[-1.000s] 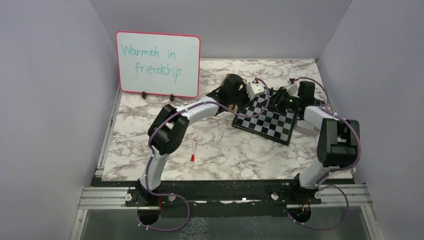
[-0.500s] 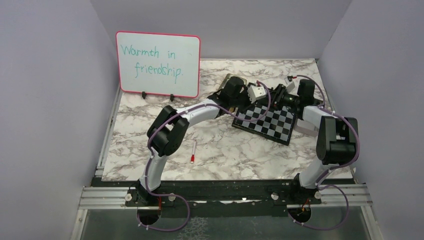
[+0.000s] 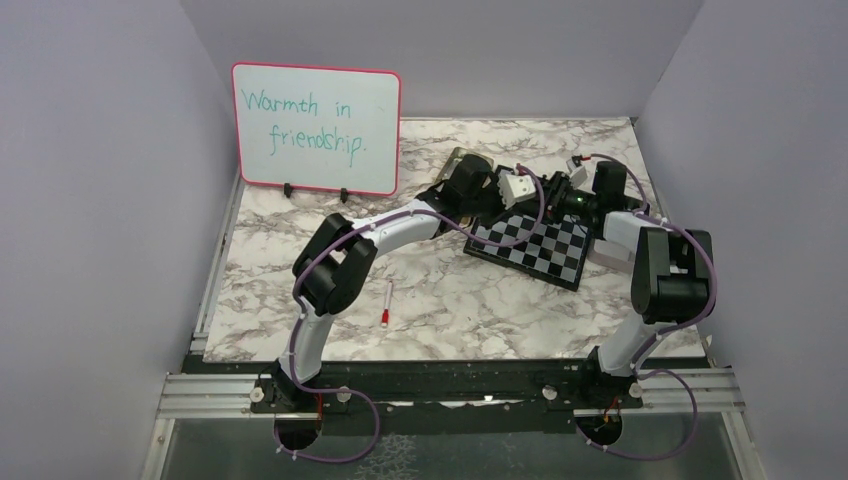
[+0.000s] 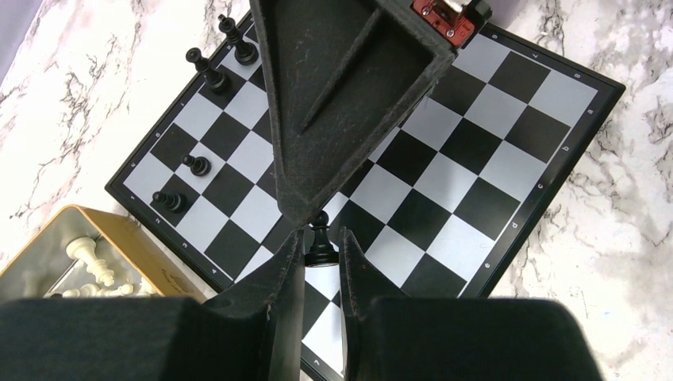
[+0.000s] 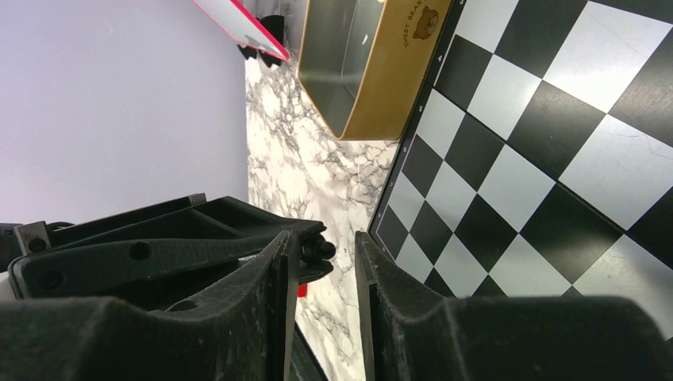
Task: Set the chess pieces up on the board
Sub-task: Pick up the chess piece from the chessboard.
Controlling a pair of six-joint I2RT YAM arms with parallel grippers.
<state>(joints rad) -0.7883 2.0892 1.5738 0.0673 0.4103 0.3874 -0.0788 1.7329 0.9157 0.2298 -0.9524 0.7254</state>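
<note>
top view, arms: left gripper (image 3: 509,211) and right gripper (image 3: 556,194) meet tip to tip over the far edge of the chessboard (image 3: 545,250); too small here to read the jaws
top view, board: lies skewed on the marble table (image 3: 450,310), right of centre; gold tin (image 3: 458,163) at its far-left corner, within reach for fetching pieces
top view, extras: pink-framed whiteboard (image 3: 316,128) stands at back left; red-capped marker (image 3: 387,303) lies near the left arm, well apart from the board
left wrist, grip: left gripper (image 4: 321,238) has both pads pressed against a black pawn (image 4: 320,246), so it reads as clamped on it
left wrist, pawn place: over a pale square near the board edge; cannot tell if its base touches
left wrist, other arm: the right gripper's finger (image 4: 341,103) reaches in from above, tip just over the pawn's head; looks like a handover or a steadying hold
left wrist, set so far: two taller black men (image 4: 238,44) and two black pawns (image 4: 196,164) stand along the far-left side of the board, so the setup is barely begun
left wrist, tin: cream chessmen (image 4: 91,258) lie inside, waiting
right wrist, jaws: right gripper (image 5: 324,236) stands parted; the pawn's head (image 5: 317,251) sits between the pads with a gap on one side, not pinched
right wrist, background: tin wall and board squares beyond
</note>
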